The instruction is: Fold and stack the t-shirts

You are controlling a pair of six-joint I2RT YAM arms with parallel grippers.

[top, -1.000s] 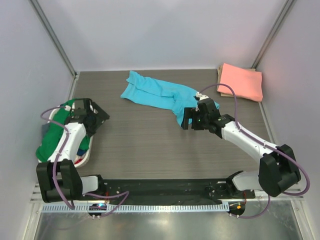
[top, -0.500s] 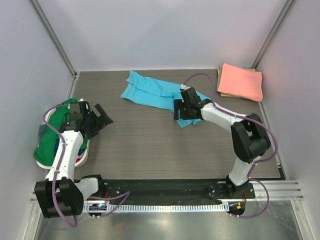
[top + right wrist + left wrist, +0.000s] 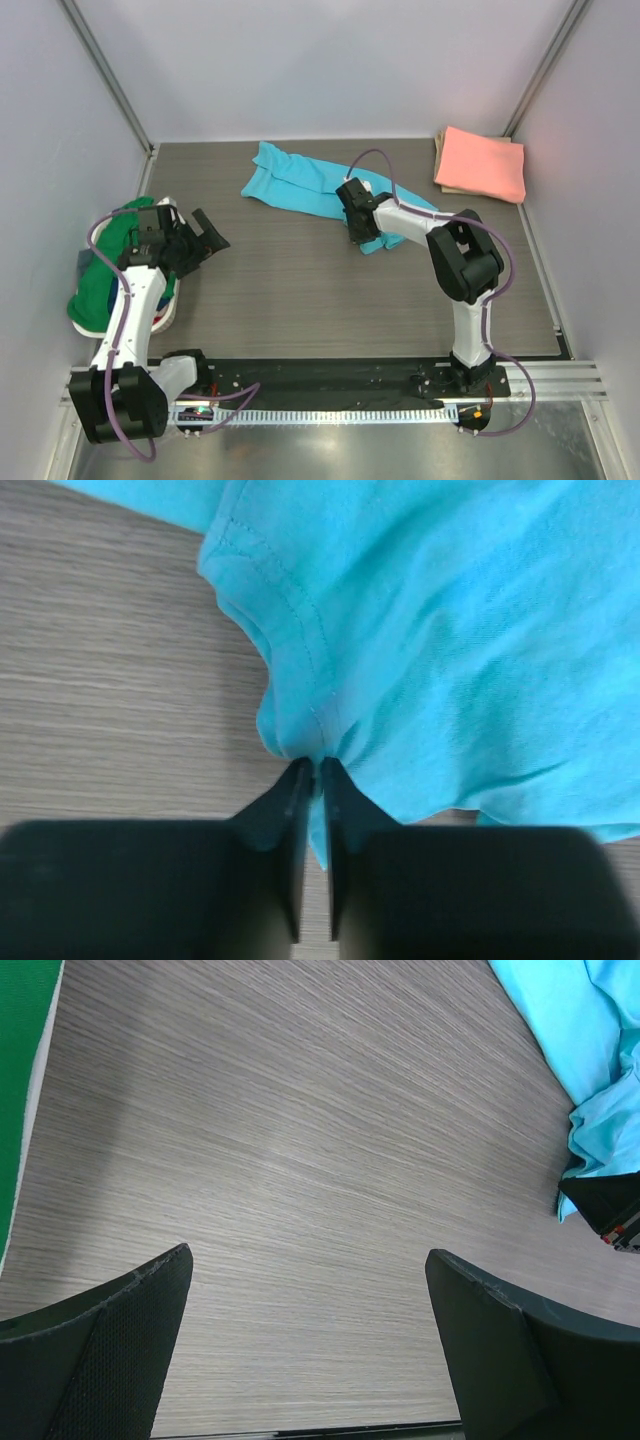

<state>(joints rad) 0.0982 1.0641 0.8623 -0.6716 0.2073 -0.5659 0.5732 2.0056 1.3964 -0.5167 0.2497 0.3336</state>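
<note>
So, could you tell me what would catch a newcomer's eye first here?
The crumpled sky-blue t-shirt at the far middle of the table, its near edge pinched in the shut right gripper. Then the folded salmon-pink t-shirt in the far right corner, and the green t-shirt in the basket at the left edge.

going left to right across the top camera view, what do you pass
green t-shirt → left claw → sky-blue t-shirt → salmon-pink t-shirt
</note>
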